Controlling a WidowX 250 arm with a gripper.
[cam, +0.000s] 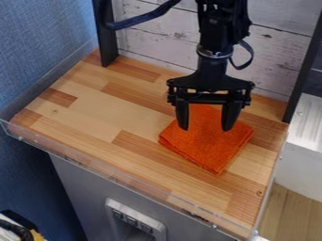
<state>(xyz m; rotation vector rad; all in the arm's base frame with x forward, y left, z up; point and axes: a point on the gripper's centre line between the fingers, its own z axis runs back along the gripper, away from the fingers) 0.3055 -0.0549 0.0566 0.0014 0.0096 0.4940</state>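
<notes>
folded orange cloth (211, 143) judged light, soft, limp; fingers (230, 115) apart over it; grip corner nearest surface's (75, 115) front edge.

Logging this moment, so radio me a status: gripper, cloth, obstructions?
Black two-finger gripper open, above folded orange cloth. Cloth on wood-plank surface. No obstruction seen between them.
</notes>
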